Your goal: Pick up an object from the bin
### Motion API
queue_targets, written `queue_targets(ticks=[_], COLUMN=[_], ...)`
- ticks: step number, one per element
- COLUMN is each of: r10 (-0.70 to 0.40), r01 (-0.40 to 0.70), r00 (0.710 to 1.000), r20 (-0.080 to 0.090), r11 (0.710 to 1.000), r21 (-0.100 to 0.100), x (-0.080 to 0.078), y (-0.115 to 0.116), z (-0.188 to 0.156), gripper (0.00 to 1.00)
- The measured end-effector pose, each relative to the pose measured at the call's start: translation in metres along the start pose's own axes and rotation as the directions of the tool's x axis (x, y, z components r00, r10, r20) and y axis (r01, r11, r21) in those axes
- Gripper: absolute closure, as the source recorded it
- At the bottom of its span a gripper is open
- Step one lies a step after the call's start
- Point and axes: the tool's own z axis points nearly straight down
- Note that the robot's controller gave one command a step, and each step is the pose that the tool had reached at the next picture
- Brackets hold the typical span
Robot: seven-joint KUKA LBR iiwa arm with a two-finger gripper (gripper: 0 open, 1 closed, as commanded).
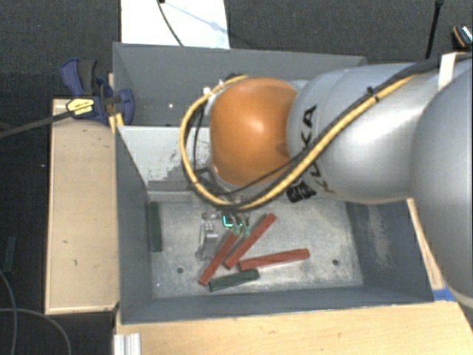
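one large silver arm (pixel 369 132) is seen reaching in from the right, and much of the grey metal bin (pixel 137 220) is covered by it. an orange cover (pixel 247 128) is carried at the wrist, with cables (pixel 191 170) looped round it. the pincer (pixel 209 242) is set low below that cover, near the bin floor left of centre. whether it is open or closed cannot be told, and nothing is seen gripped in it. a small heap of flat sticks is spread beside it. the left red stick (pixel 216 261) is slanted with its upper end just beside the pincer. the middle red stick (pixel 251 239) is laid parallel against it, and the right red stick (pixel 275 258) is laid nearly level. a dark green stick (pixel 235 278) is placed across their lower ends. a second dark green stick (pixel 154 226) is laid apart by the left wall.
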Motion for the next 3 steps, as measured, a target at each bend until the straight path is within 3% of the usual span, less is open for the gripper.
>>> queue_targets(ticks=[1, 2, 3], r10=[-0.127, -0.242, -0.496], r01=[0.127, 0.242, 0.496], r00=[0.992, 0.97, 0.868], r20=[0.002, 0.008, 0.006], r11=[0.992, 0.97, 0.869], r21=[0.002, 0.001, 0.003], x=[-0.046, -0.043, -0.006], y=[-0.037, -0.094, -0.163], z=[0.113, 0.122, 0.122], gripper=[0.0, 0.0, 0.0])
